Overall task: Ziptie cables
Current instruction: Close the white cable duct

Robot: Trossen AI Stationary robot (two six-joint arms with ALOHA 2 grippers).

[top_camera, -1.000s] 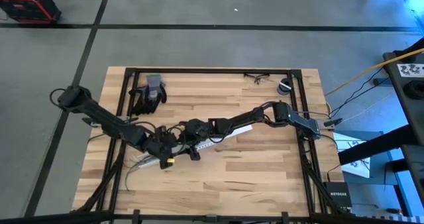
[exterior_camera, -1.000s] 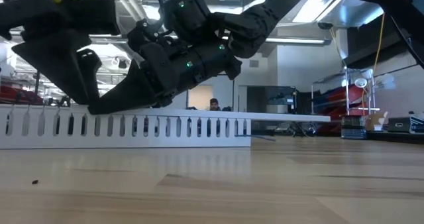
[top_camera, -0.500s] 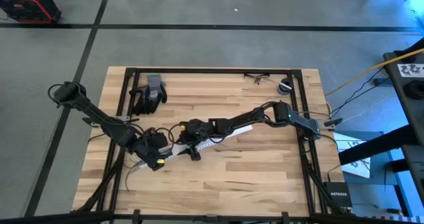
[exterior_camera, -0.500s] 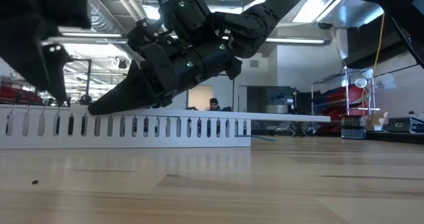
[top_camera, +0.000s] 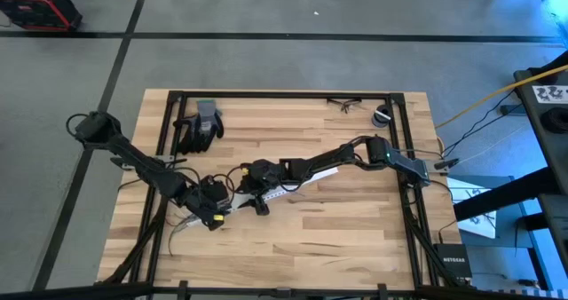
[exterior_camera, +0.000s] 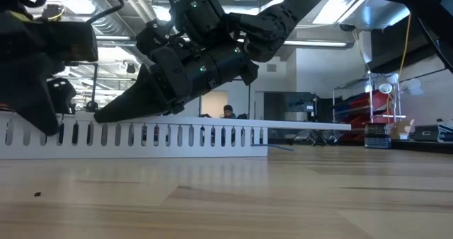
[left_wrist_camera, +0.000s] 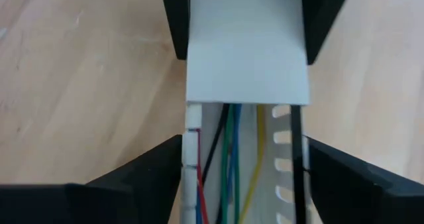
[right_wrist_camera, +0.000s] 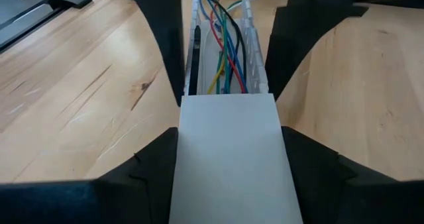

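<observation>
Both pincers spread astride white slotted channel point(top_camera: 284, 189) mid-bench, left pincer point(left_wrist_camera: 242, 174) and right pincer point(right_wrist_camera: 225, 141) facing, coloured cables point(right_wrist_camera: 224, 48) inside; bare bench point(top_camera: 337, 238) around; left pincer nearer channel than earlier.

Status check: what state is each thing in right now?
Slotted white channel: flat on the table, between both grippers' fingers.
Channel cover: covers one stretch; the rest is open.
Wires: coloured, loose inside the channel, no ziptie visible.
Left gripper: open, straddling the channel.
Right gripper: open, straddling the channel.
</observation>
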